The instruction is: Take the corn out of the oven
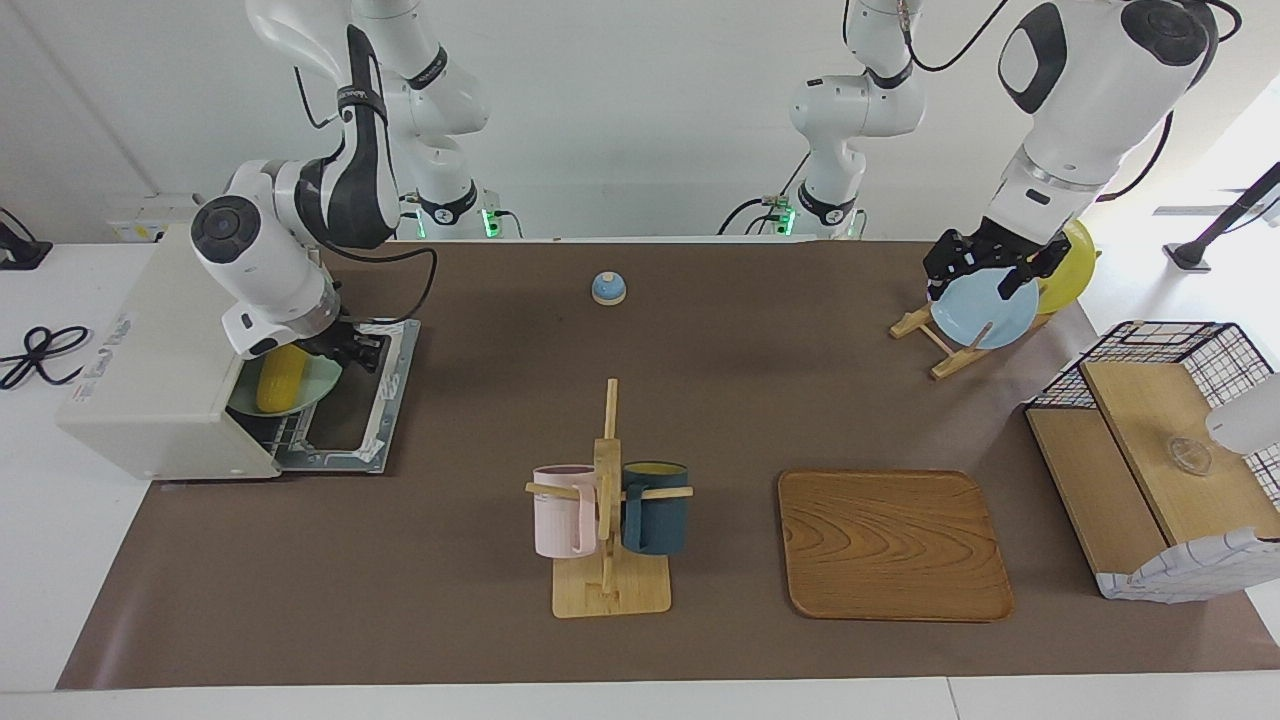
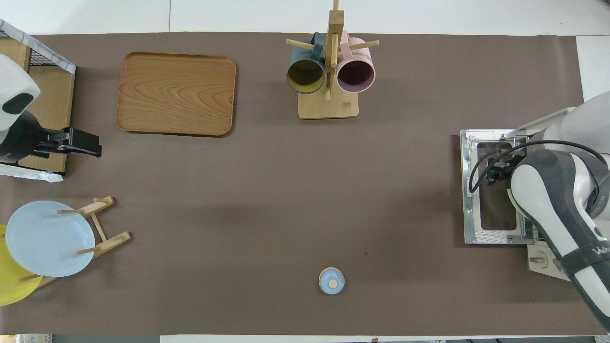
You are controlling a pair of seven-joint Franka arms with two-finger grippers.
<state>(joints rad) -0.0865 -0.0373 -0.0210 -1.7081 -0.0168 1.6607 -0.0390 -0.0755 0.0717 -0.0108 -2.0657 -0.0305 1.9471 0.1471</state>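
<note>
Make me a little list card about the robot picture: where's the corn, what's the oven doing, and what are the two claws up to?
corn: lying on a pale green plate inside the oven
oven: door folded down open, at the right arm's end of the table
right gripper: at the oven mouth, right by the corn; grip unclear
left gripper: high up near the wire basket, waiting
job: corn not out yet

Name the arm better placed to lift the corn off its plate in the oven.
Right. The right gripper is at the mouth of the oven, beside the corn on its green plate. The left gripper waits high up near the wire basket at the table's left-arm end.
</note>
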